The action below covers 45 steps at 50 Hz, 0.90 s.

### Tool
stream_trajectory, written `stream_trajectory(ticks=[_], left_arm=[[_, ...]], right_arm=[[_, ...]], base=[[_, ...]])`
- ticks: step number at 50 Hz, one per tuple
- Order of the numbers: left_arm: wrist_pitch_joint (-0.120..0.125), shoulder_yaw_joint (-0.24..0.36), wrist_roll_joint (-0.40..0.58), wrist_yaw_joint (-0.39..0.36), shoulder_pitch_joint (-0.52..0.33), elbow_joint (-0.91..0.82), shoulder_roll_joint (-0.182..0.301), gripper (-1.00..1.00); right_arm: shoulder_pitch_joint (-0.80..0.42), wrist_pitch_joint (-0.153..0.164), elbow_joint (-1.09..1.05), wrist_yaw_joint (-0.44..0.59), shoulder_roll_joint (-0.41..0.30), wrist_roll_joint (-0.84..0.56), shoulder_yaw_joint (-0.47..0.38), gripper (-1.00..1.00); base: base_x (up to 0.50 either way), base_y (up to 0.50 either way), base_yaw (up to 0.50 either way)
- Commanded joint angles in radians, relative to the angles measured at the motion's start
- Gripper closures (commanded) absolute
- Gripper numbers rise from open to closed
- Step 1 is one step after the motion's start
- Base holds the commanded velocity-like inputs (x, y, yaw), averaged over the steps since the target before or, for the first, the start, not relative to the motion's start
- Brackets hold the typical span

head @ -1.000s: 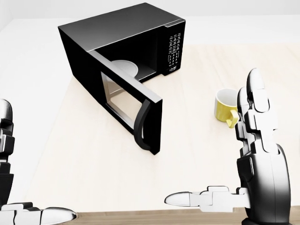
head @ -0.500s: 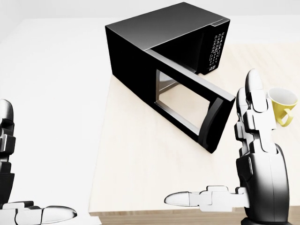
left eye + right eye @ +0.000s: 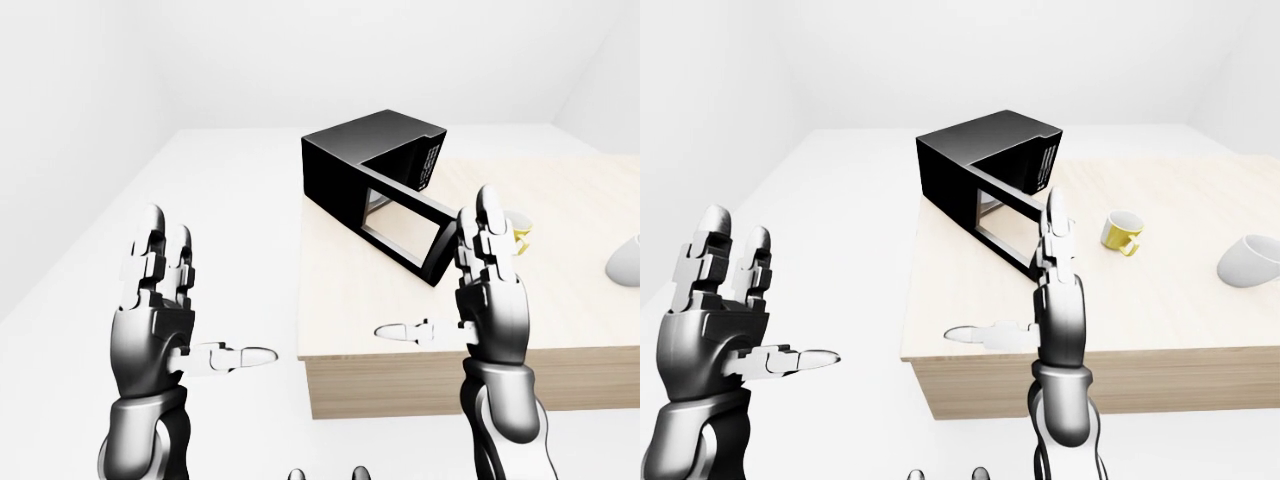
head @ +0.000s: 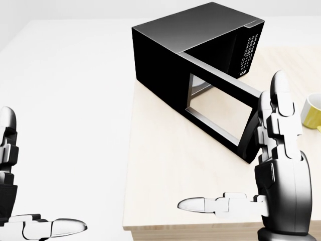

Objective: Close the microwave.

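Observation:
A black microwave (image 4: 190, 45) stands on a light wooden table (image 4: 160, 165), near the table's left edge. Its windowed door (image 4: 220, 108) hangs wide open, swung out toward the lower right of the head view. My right hand (image 4: 246, 165) is open, fingers upright and thumb pointing left. It rises just right of the door's free end, and I cannot tell whether it touches the door. My left hand (image 3: 205, 300) is open too, held up over the white floor left of the table, well clear of the microwave.
A yellow mug (image 3: 1121, 232) sits on the table right of the microwave. A white bowl (image 3: 1248, 262) lies farther right. The table's near edge (image 3: 1090, 380) runs across the lower part of the right-eye view. White floor lies to its left.
The whole picture has shifted right, so the camera has moved: the microwave sits farther right and the table's left edge shows. Both hands keep their open pose.

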Motion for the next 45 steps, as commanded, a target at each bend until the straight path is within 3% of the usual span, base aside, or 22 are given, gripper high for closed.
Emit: stream_trajectory(ticks=[1, 9, 37, 45], left_arm=[[0.0, -0.012, 0.025, 0.002, -0.001, -0.017, 0.004, -1.0], [0.0, -0.014, 0.028, -0.011, 0.01, -0.019, 0.002, -1.0], [0.0, -0.02, 0.026, -0.018, 0.018, -0.007, -0.005, -1.0], [0.0, -0.018, 0.026, -0.012, 0.014, -0.005, -0.001, -1.0]], right_arm=[[-0.005, 0.0, 0.002, -0.01, -0.002, 0.008, 0.003, -1.0], [0.011, 0.0, -0.007, 0.016, -0.01, 0.027, 0.013, -1.0], [0.013, 0.0, 0.019, 0.02, -0.01, 0.014, 0.024, -1.0], [0.015, 0.0, 0.021, 0.018, -0.01, 0.02, 0.024, -1.0]], base=[[0.0, 0.0, 0.0], [0.03, 0.0, 0.0], [0.49, 0.0, 0.0], [0.0, 0.0, 0.0]])
